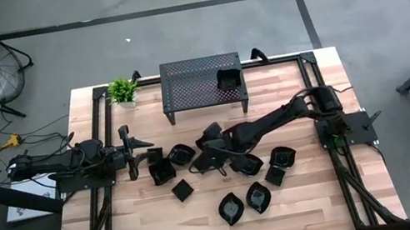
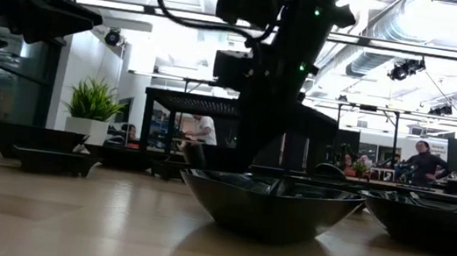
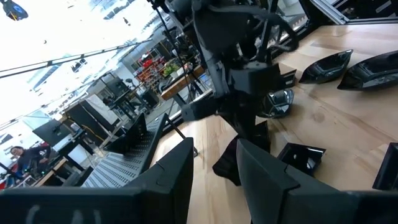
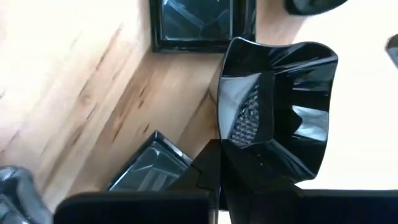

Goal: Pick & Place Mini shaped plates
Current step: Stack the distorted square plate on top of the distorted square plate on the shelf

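Note:
Several small glossy black plates lie on the wooden table: two near my left gripper (image 1: 162, 170) (image 1: 180, 153), a square one (image 1: 182, 190), two leaf-shaped ones near the front (image 1: 231, 208) (image 1: 258, 197), and others at right (image 1: 282, 155). One more plate (image 1: 228, 79) sits on the black perforated stand (image 1: 191, 83). My right gripper (image 1: 206, 159) (image 4: 249, 180) reaches to the table's middle and is shut on a square fluted plate (image 4: 273, 106). My left gripper (image 1: 134, 153) (image 3: 214, 180) hovers open at the left, pointing toward the right arm. My right gripper holds the fluted plate by the rim edge nearest the wrist (image 4: 249, 158), pinched between the two fingers. The plate itself hides the exact contact. It is tilted, its hollow facing the camera, and not yet lifted clear of the table.
A potted plant (image 1: 123, 90) stands at the far left corner beside the stand. Dark frame rails (image 1: 96, 143) (image 1: 320, 95) run along both table sides. Bare wood (image 1: 148, 226) lies at the near left. People show in the room beyond.

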